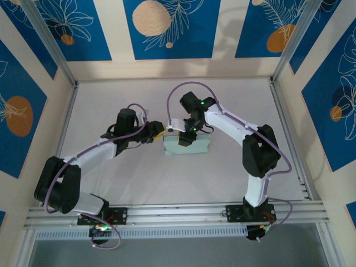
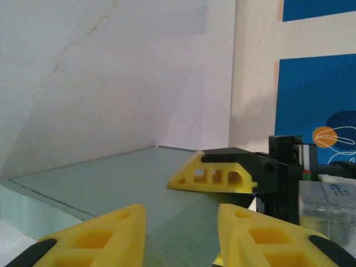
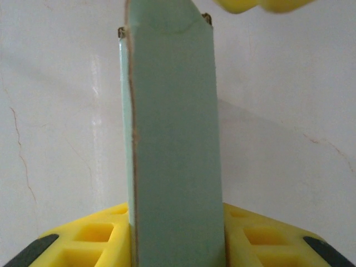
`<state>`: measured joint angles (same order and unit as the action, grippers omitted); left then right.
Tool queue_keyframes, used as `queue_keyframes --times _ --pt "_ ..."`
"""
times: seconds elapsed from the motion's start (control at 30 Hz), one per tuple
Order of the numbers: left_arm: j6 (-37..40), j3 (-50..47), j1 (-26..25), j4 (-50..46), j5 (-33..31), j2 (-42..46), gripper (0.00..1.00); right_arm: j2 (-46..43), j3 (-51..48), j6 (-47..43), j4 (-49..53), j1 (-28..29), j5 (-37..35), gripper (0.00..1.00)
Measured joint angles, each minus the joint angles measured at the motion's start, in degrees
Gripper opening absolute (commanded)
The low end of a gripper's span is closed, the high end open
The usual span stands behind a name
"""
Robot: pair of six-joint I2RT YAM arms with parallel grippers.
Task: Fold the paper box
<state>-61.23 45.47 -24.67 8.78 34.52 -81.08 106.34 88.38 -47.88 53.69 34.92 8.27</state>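
Between the right gripper's (image 3: 178,236) clamped jaws rises the paper box (image 3: 172,139) — bottom cut off — its face just ahead of the left gripper (image 2: 181,216), grip unclear.

White table (image 1: 167,183), matte, crossed by thin brown cracks (image 3: 21,156). Boxed in on three sides by cream walls (image 1: 114,33), hung with blue panels (image 1: 183,33) bearing white leaf outlines and orange discs (image 1: 19,115). Aluminium posts (image 1: 49,41) slanting up from the far corners. Slotted metal rail (image 1: 178,214) along the near edge, grey surface (image 1: 194,250) below it. Soft, even light; faint shadows on the back wall.
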Motion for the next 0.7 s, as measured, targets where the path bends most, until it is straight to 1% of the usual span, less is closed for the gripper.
queue_keyframes --times 0.27,0.7 --pt "-0.22 0.04 -0.33 -1.14 -0.04 2.51 0.38 0.39 0.39 0.02 -0.17 -0.11 -0.85 0.37" --pt "-1.42 0.04 -1.22 -1.46 -1.09 2.62 0.39 0.5 0.52 0.0 -0.07 -0.17 -1.03 0.36"
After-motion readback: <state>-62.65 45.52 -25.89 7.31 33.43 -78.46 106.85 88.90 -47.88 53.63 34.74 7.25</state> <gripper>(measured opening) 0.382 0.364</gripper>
